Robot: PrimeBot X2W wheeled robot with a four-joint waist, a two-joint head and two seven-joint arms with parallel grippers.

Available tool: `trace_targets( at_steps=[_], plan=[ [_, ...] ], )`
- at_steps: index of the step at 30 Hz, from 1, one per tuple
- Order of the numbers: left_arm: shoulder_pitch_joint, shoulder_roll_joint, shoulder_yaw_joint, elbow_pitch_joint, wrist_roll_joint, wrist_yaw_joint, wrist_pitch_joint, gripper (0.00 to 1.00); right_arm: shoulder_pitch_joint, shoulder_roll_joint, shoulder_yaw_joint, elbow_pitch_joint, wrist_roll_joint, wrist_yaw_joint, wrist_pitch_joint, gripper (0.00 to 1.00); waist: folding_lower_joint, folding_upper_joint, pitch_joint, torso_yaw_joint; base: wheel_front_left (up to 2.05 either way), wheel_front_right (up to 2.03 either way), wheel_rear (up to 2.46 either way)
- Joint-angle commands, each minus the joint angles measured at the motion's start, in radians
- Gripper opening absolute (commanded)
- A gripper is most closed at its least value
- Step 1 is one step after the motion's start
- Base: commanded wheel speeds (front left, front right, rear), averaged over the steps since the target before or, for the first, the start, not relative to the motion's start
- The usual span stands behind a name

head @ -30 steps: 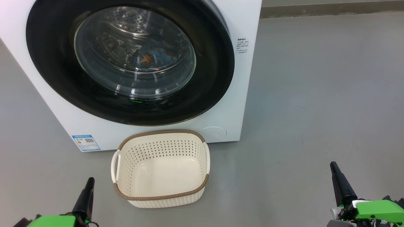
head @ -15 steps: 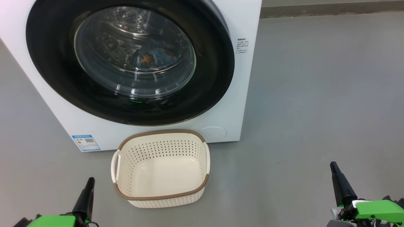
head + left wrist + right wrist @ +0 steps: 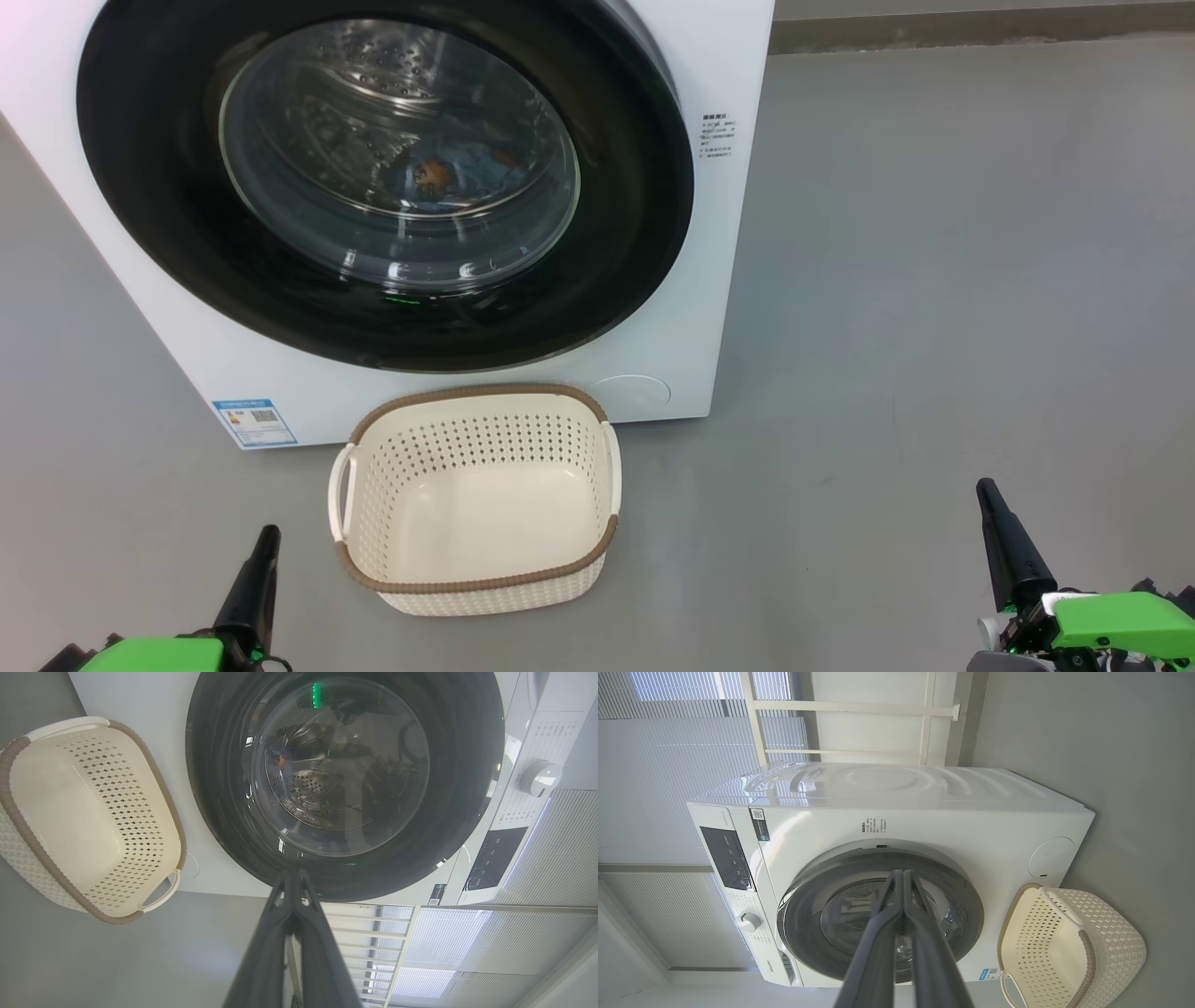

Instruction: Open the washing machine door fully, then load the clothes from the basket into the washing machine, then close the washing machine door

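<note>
Hovering low over the grey floor [image 3: 934,280], the left tool [image 3: 268,535] and right tool [image 3: 986,487] each keep both dark fingers [image 3: 271,938] pressed together, gripping nothing. Beyond and between them the basket [image 3: 476,585] stands just before the washing machine [image 3: 719,280]. The door [image 3: 159,196] sits flush against the white front. Behind its glass [image 3: 401,247], in the drum [image 3: 373,65], lies something light blue with orange-brown print, probably the clothes [image 3: 439,174]; reflections blur it.
</note>
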Motion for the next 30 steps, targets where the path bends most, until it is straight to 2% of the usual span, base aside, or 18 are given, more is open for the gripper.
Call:
trace_targets(
  at_steps=[1, 30],
  plan=[
    [-0.042, 0.012, 0.035, -0.020, 0.005, -0.003, 0.003, 0.00, -0.040, -0.004, 0.027, -0.025, 0.011, 0.002, 0.003, 0.00, 0.0000, -0.0001, 0.000, 0.000, 0.00, 0.00, 0.00],
    [-0.042, 0.010, 0.038, -0.020, 0.007, -0.003, 0.006, 0.00, -0.040, -0.004, 0.027, -0.025, 0.011, 0.002, 0.003, 0.00, 0.0000, -0.0001, 0.000, 0.000, 0.00, 0.00, 0.00]
  ],
)
